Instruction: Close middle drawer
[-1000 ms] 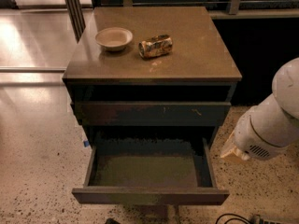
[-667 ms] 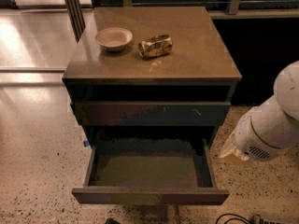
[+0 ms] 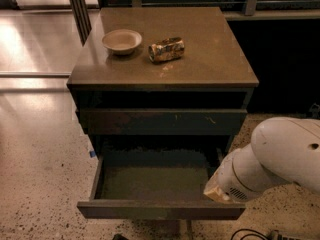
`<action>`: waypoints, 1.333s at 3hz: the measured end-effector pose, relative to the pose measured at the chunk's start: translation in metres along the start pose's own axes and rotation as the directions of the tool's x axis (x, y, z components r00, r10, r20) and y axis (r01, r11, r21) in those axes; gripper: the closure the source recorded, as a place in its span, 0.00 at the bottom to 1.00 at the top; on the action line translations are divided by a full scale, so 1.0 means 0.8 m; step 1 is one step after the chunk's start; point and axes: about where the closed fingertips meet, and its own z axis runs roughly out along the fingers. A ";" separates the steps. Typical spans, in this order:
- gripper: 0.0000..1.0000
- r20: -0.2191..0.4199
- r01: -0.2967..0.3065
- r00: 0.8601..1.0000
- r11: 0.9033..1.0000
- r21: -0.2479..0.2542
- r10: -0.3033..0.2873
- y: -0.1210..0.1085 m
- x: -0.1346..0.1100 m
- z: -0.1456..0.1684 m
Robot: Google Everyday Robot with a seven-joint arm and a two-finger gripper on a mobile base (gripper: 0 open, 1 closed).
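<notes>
Middle drawer [image 3: 160,210] hangs wide open.
Gripper [image 3: 215,191] sits at its 4 o'clock corner, grip state impossible to tell; bowl [image 3: 122,40] and crushed can [image 3: 166,49] on the cabinet [image 3: 215,64].

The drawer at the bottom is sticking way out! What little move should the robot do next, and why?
I'd probably move the gripper, which is by the right front corner of the middle drawer, around to the outside of its front. The drawer is pulled far out with its floor showing, and pushing on the front would likely slide it in.
</notes>
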 end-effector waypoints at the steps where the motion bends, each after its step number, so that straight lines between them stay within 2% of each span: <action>1: 1.00 0.008 0.000 1.000 0.994 -0.109 0.000 0.060 -0.001 0.091; 2: 1.00 -0.023 -0.026 0.999 0.979 -0.201 0.022 0.101 0.019 0.155; 4: 1.00 -0.007 -0.034 0.999 0.978 -0.206 0.034 0.102 0.021 0.155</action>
